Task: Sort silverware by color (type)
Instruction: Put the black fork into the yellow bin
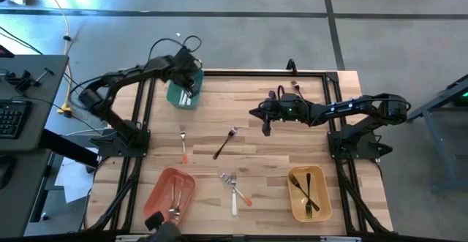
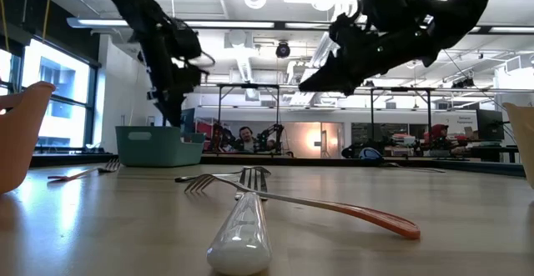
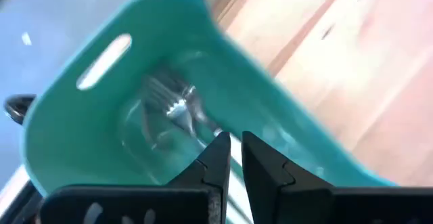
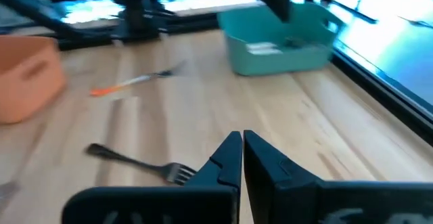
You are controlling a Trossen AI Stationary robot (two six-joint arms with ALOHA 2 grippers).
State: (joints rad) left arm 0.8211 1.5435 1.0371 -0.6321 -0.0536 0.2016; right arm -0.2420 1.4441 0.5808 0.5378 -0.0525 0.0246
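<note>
My left gripper [image 1: 192, 88] hovers over the green bin [image 1: 183, 94] at the table's far left, fingers shut and empty [image 3: 233, 149]. Silver-white forks [image 3: 172, 105] lie on the bin's floor beneath it. My right gripper [image 1: 265, 127] hangs shut and empty above the table's middle [image 4: 241, 149]. A dark fork [image 1: 225, 143] lies flat on the wood near it, also in the right wrist view [image 4: 135, 162]. An orange-tipped fork [image 1: 183, 145] lies left of it. A white fork and an orange-tipped fork [image 1: 234, 187] lie crossed near the front edge [image 2: 250, 205].
A red-orange bin [image 1: 162, 191] at the near left holds some silverware. A yellow bin [image 1: 322, 202] at the near right holds black forks [image 1: 307, 191]. Bare wood lies between the forks. A person sits in the room behind the table [image 2: 244, 136].
</note>
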